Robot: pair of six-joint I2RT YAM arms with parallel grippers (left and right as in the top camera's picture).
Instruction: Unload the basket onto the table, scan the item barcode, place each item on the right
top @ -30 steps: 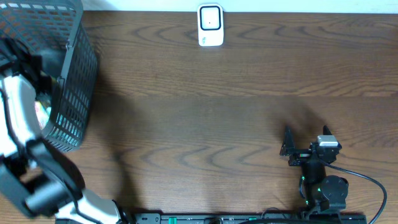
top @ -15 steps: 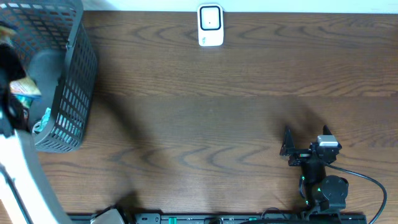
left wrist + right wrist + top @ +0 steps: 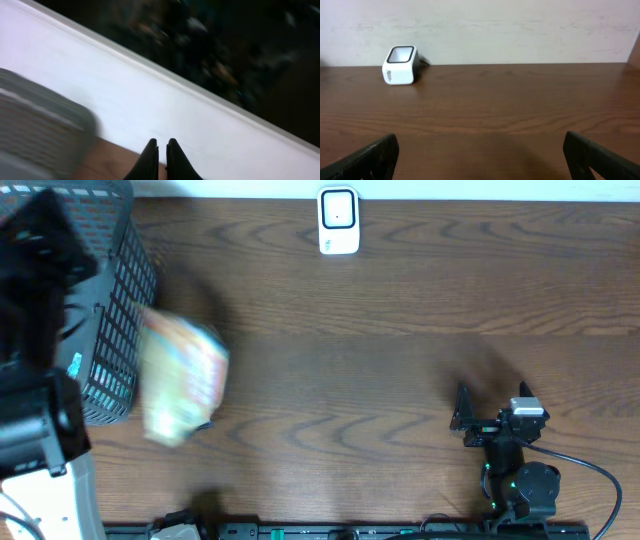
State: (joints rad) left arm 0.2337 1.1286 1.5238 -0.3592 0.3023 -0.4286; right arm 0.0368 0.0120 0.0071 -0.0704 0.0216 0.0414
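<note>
Blurred many-coloured packet (image 3: 183, 376) just right of the dark grey mesh basket (image 3: 125, 300), over the brown wooden surface (image 3: 380, 330); too smeared to tell whether lying there or in the air. Left hand (image 3: 161, 146) pressed together, pinching nothing, pointed toward a white wall above the basket's rim. Right hand (image 3: 490, 405) spread wide and empty, low near the front right edge, well apart from the packet. Small white scanner (image 3: 338, 220) upright at the far edge, near the middle.
</note>
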